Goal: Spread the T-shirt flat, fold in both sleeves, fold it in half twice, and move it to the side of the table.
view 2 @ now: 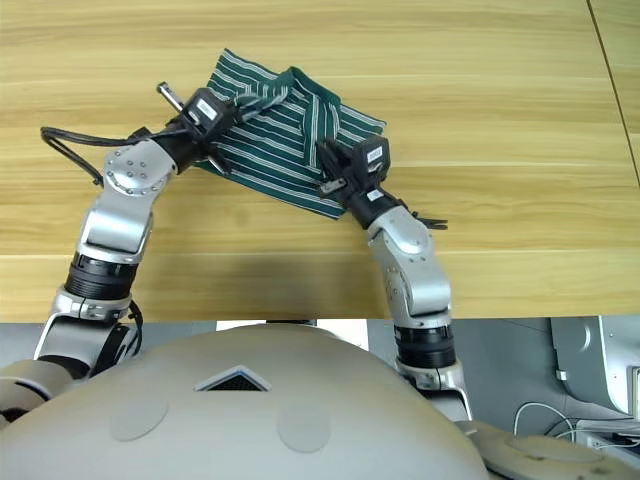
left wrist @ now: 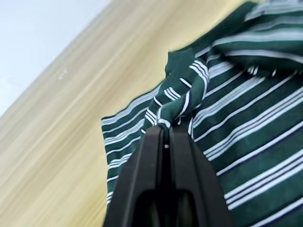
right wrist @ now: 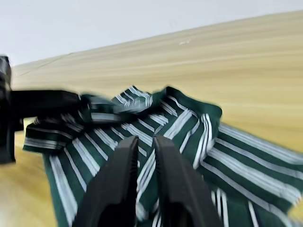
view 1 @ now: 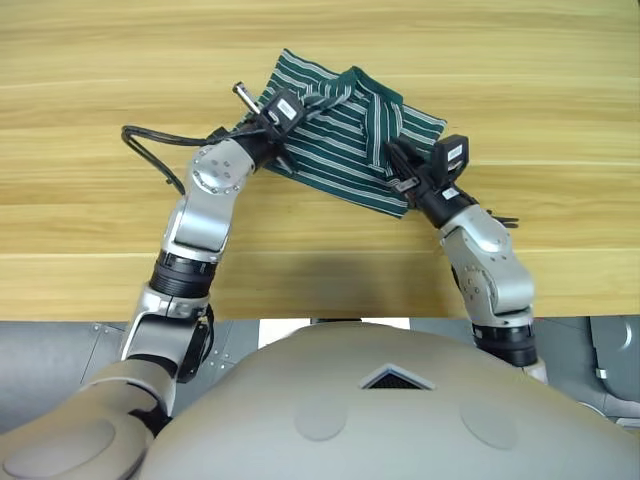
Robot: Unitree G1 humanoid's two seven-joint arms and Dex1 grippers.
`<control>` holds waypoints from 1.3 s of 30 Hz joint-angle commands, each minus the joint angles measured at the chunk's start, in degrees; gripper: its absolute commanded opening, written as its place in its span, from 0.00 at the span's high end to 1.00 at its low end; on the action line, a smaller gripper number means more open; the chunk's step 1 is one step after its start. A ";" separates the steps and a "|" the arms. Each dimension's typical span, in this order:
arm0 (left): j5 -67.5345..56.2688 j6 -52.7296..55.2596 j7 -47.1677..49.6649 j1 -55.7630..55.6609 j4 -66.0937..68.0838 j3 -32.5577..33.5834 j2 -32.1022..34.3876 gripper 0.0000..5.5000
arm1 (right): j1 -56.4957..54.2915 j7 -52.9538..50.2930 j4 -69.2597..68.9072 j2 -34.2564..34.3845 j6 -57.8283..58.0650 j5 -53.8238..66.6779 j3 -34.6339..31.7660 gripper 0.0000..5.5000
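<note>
T-shirt crumpled on table, sleeves lost in folds, left claw pinching a ridge, right claw opening at edge

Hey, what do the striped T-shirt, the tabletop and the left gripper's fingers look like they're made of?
T-shirt: soft knit or woven cloth, likely cotton, matte; it bunches and creases where pinched.
Table: wood or wood-look laminate, smooth with a faint sheen; light grain runs in long bands.
Left gripper: fingers look like hard black plastic or coated metal, smooth and slightly glossy; which one is unclear.
</note>
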 commanded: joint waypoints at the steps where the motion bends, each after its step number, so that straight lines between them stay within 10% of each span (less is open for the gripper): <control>1: -2.83 0.24 1.74 1.82 -0.92 3.01 -0.98 1.00 | 1.04 -1.33 -2.45 -0.51 3.52 1.40 -1.35 0.74; 12: -5.86 -0.57 3.62 2.84 -0.19 3.99 -3.01 1.00 | -4.35 -1.12 5.17 0.28 7.15 2.47 -2.71 0.35; 19: -6.01 -0.53 4.14 2.88 -0.78 3.95 -3.18 1.00 | -7.67 0.23 8.79 0.94 7.02 2.64 -2.33 0.35; 39: -8.26 -0.53 4.57 3.63 -1.29 5.58 -3.28 1.00 | -9.72 3.72 12.01 -0.45 2.56 0.57 -1.49 1.00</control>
